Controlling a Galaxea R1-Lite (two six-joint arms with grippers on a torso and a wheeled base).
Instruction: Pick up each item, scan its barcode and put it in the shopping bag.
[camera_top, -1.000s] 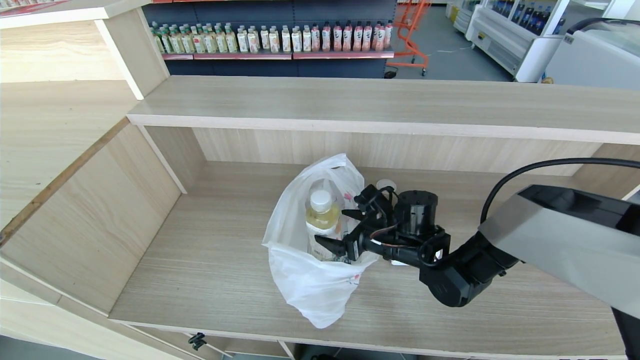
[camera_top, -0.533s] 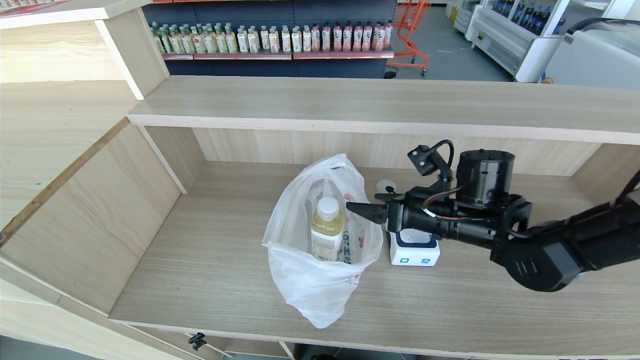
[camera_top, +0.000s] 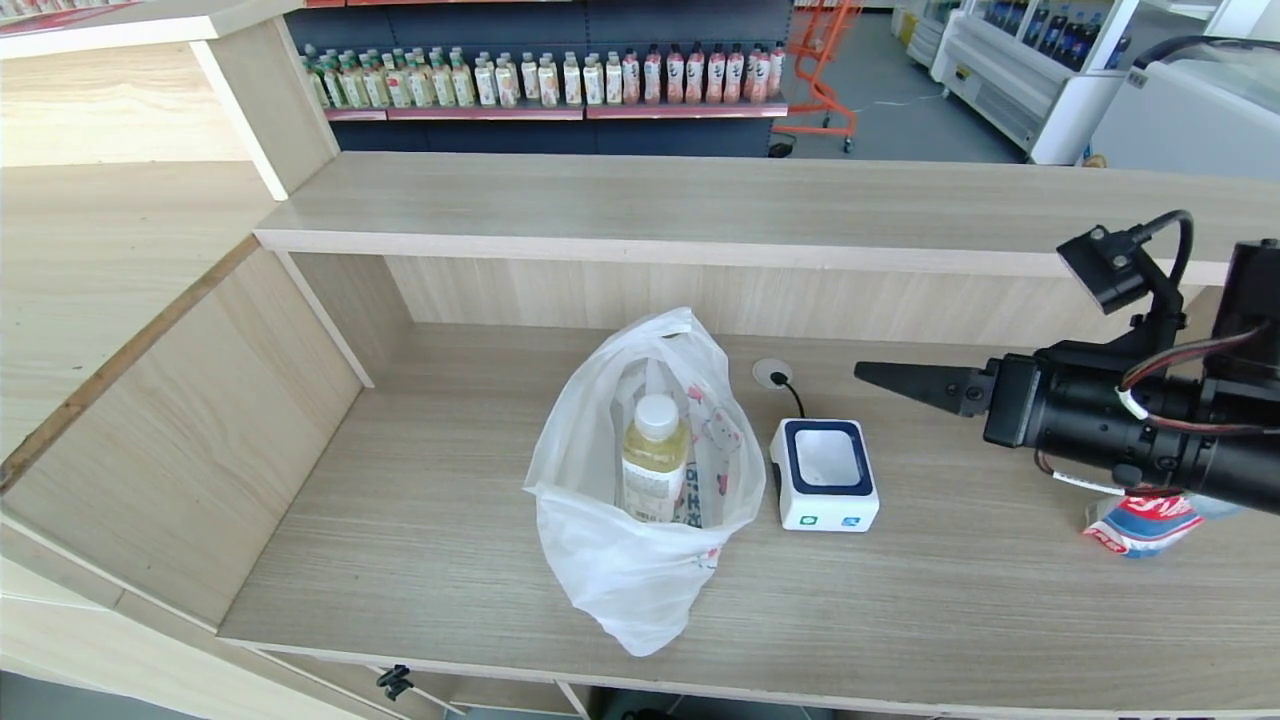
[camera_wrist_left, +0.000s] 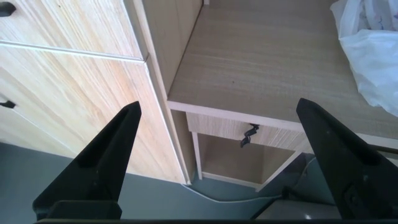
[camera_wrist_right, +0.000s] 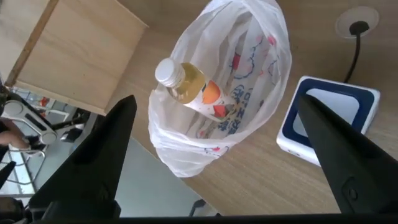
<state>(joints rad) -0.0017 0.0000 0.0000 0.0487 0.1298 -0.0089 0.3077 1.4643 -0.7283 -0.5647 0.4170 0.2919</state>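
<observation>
Head view: bottle (camera_top: 655, 455) upright in the bag (camera_top: 640, 570) at mid-desk (camera_top: 950, 610), scanner (camera_top: 825, 475) just right of it, packet (camera_top: 1140, 522) lying near the right edge. Spread wide and empty, right pincer (camera_wrist_right: 216, 99) raised right of the scanner, pointing left. Likewise released and holding nothing, left pincer (camera_wrist_left: 217, 104) off the desk's near edge, left of the bag.

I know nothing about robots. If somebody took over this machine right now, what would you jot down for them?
Left gripper: open, empty, by the counter's front left corner.
Right gripper: open, empty, above the counter, right of the scanner.
Bag: on the counter, with a bottle upright inside and the scanner just to its right.
Done: bottle bagged.
Left: a packet lies on the counter under the right arm, likely still to scan and bag.
</observation>
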